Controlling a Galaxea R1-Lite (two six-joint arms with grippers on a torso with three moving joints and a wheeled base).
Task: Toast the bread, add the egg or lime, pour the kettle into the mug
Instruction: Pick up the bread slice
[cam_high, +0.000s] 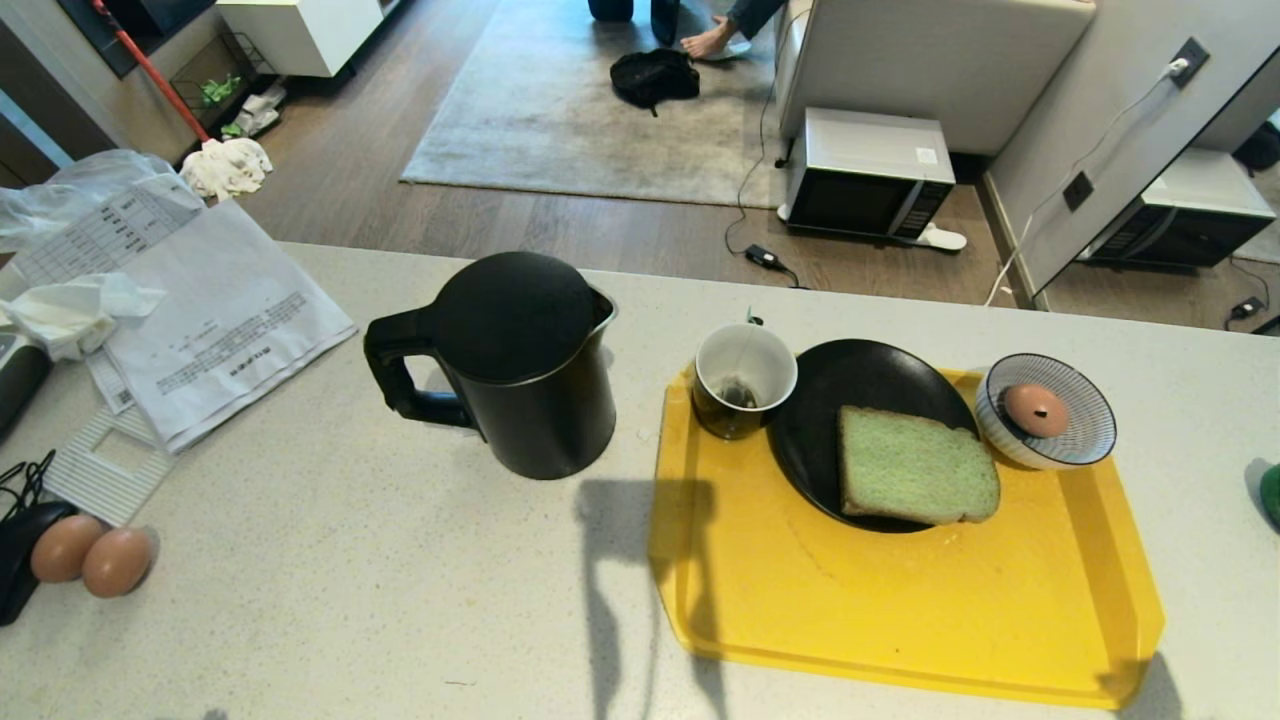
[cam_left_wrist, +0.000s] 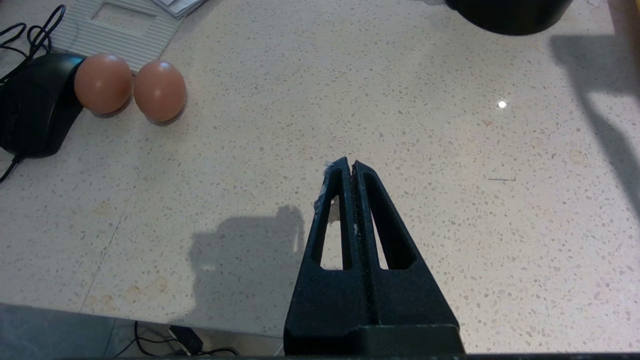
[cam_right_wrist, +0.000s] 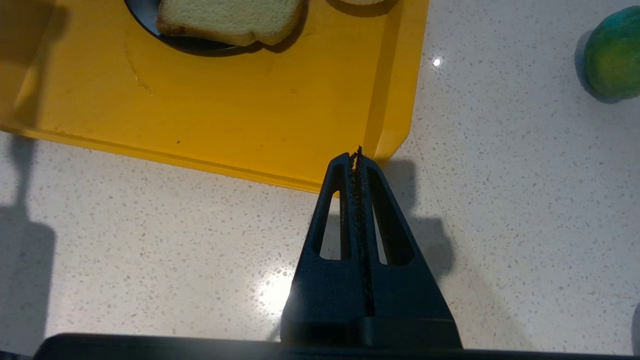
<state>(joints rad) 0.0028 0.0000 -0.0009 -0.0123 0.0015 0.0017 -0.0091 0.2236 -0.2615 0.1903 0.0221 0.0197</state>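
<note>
The pale green bread lies on a black plate on the yellow tray. The mug stands at the tray's back left corner with a tea bag inside. The black kettle stands left of the tray, handle pointing left. One egg sits in a striped bowl; two more eggs lie at the counter's left. The lime shows at the right edge. My left gripper is shut and empty over bare counter. My right gripper is shut and empty near the tray's front right corner.
Papers and plastic bags lie at the counter's back left, a black device with a cable beside the two eggs. Beyond the counter are a microwave on the floor, a rug and a person's foot.
</note>
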